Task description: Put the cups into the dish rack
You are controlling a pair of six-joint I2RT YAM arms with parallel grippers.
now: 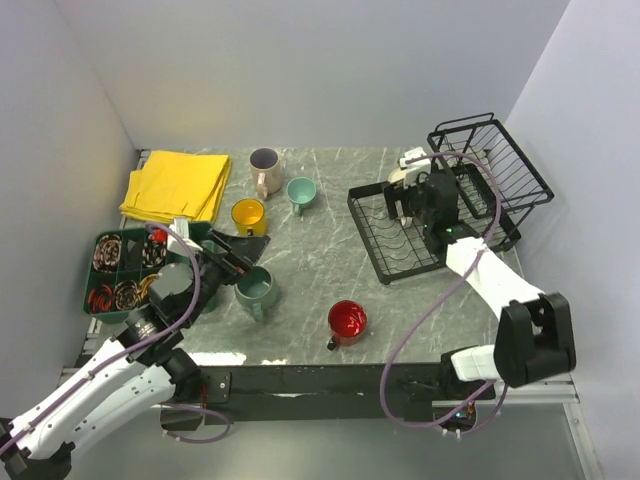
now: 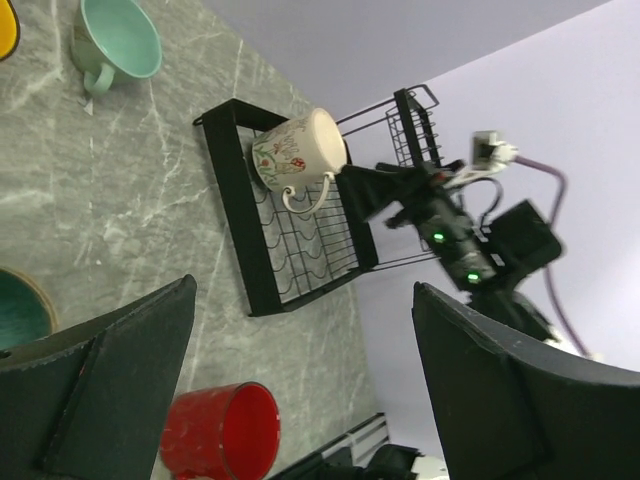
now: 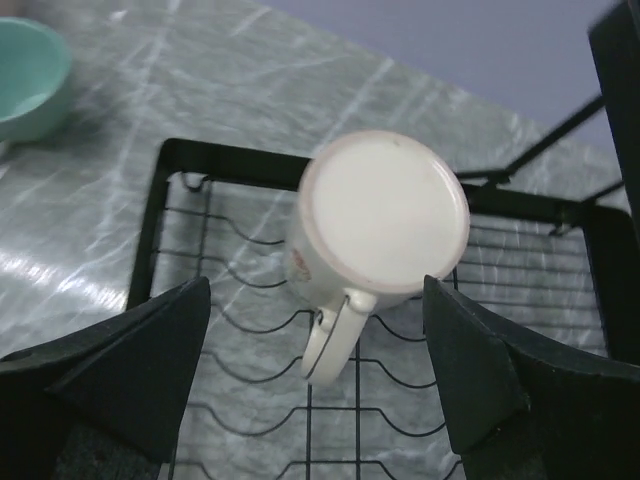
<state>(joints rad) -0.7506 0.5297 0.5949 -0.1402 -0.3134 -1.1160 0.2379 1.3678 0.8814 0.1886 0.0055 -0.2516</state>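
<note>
The cream ceramic mug with a small flower print [image 3: 383,215] sits upside down on the flat grid of the black wire dish rack [image 1: 366,235], at the rack's far rim. Its handle points back toward the right gripper [image 3: 318,290]. That gripper hangs just above it, jaws spread wide on either side of the mug, and neither seems to touch it. I'd worry about that handle. It lies right between the fingers, so if the arm pulls away low or swings sideways, a finger could hook it and tip the mug over on the wires. Five cups wait on the grey marbled tabletop [image 1: 330,250] to the left of the rack: the pale pink mug [image 1: 265,170], small teal mug [image 1: 300,192], yellow mug [image 1: 248,214], grey-green mug [image 1: 255,290] and shiny red mug [image 1: 347,320]. The left gripper [image 1: 235,258], jaws wide apart and empty, sits just beside the grey-green mug, well away from the rack.
</note>
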